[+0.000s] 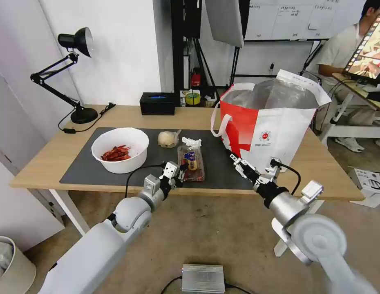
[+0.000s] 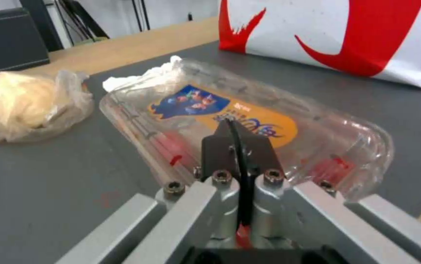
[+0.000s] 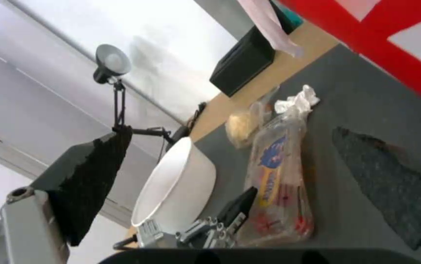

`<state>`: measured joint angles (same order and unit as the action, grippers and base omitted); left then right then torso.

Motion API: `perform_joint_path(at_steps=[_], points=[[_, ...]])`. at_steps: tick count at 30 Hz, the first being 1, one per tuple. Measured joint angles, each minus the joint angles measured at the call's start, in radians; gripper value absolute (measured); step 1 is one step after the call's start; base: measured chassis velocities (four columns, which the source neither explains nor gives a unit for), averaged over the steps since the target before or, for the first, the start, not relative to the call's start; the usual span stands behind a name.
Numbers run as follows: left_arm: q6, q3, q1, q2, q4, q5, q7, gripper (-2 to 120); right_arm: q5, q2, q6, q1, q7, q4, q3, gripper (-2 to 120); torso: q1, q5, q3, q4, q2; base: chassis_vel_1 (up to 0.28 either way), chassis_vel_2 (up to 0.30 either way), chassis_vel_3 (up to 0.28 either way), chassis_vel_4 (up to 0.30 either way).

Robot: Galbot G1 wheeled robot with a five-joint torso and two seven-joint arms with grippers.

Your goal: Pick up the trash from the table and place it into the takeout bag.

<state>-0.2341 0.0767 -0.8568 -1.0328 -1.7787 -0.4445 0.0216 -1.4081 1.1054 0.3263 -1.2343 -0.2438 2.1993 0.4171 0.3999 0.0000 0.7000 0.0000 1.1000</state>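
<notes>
Your table (image 1: 47,163) is light wood with a dark mat (image 1: 220,163) across its middle, set against a white wall.

Biggest on it is the bag (image 1: 280,130), white and red with foil lining, standing open on the mat's right end. Its white strap hangs down the left side.

Next is the bowl (image 1: 120,141) on the mat's left part, upright, with red scraps in the bottom.

Between bowl and bag you have the tray (image 1: 191,162), a clear hinged box lying flat near the table's front edge, a blue and orange label on its lid and red bits inside. Just behind it lies the tissue (image 1: 191,142), touching or nearly touching the tray's far end. Left of the tissue sits the wrap (image 1: 168,139), a cloudy ball, apart from the bowl.

Your left gripper (image 1: 182,168) is at the tray's near left corner. In the left wrist view both dark fingers show shut together over the lid, but you cannot tell whether they grip.

Your right gripper (image 1: 236,160) hangs above the mat just in front of the bag, fingers spread, holding nothing.

At the back stand a lamp (image 1: 71,73) and a black box (image 1: 157,103).
</notes>
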Motion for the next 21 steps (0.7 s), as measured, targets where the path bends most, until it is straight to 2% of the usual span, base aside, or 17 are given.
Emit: perform_joint_path(at_steps=[21], points=[[0.002,0.002,-0.014,-0.001,-0.003,0.012,0.005,0,-0.023,0.08,0.002,0.179,-0.035,-0.201,-0.107,100,0.0,0.0,0.0,-0.0001,0.0,0.0,0.0,0.0,0.0]])
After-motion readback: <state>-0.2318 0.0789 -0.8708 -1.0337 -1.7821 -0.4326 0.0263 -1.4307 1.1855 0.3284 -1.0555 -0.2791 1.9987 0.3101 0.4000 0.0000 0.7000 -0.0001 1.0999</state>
